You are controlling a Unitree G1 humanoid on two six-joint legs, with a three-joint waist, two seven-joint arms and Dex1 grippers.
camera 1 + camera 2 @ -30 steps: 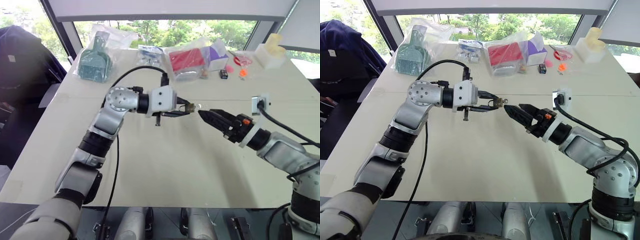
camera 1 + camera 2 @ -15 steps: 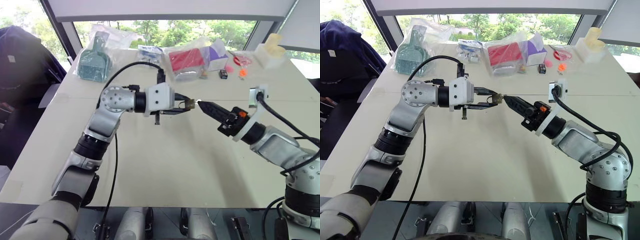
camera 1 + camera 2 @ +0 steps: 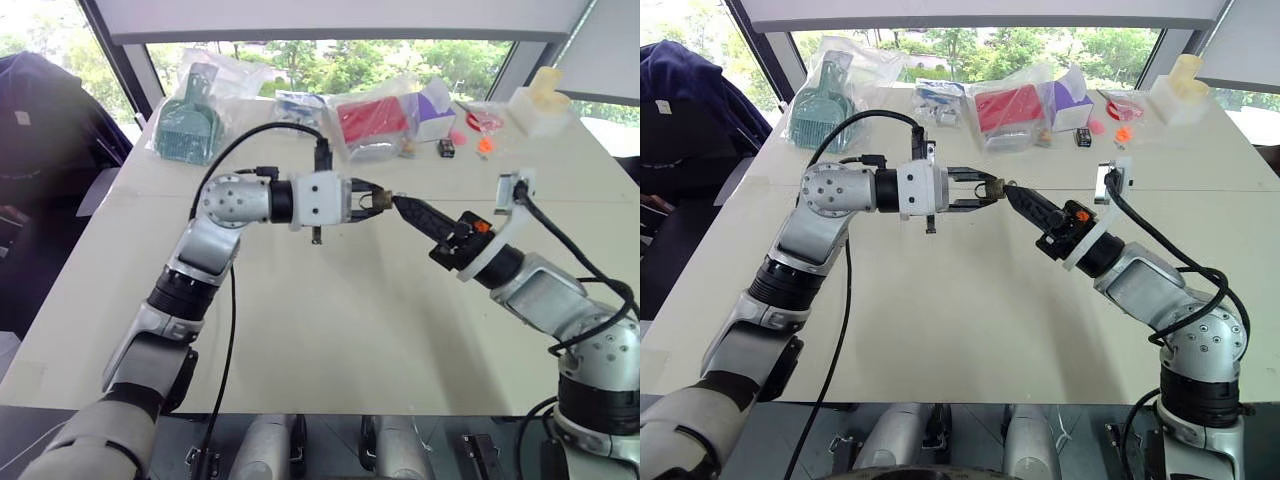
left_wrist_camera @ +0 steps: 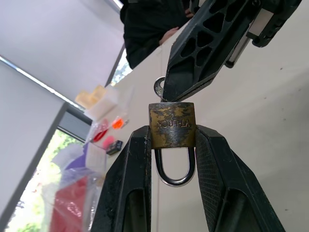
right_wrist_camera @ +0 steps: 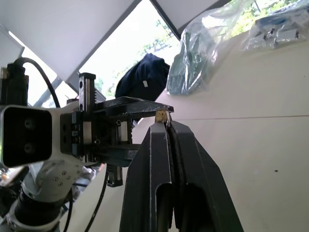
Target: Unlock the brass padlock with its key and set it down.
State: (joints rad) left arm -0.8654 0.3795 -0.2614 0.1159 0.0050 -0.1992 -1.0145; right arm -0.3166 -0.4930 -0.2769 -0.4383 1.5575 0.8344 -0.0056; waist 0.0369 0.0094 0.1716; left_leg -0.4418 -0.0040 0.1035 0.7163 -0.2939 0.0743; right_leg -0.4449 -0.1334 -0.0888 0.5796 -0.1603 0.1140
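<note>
Right gripper [image 4: 164,94] has snapped shut on the key [image 4: 159,87], tips meeting the brass padlock [image 4: 172,124], pinched mid-air over the table [image 3: 330,330] by the left gripper [image 4: 172,145]. Small, rigid, slick metal, best held by the body. Bagged clutter [image 3: 375,122] sits well clear.

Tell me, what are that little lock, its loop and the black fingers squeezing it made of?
The brass padlock body looks like brass: dull yellow, tarnished in dark patches, with stamped lettering. Its shackle seems polished steel, silvery and mirror-bright. The left gripper fingers look like matte black moulded plastic, the pad faces finely cross-hatched; possibly rubber there.
</note>
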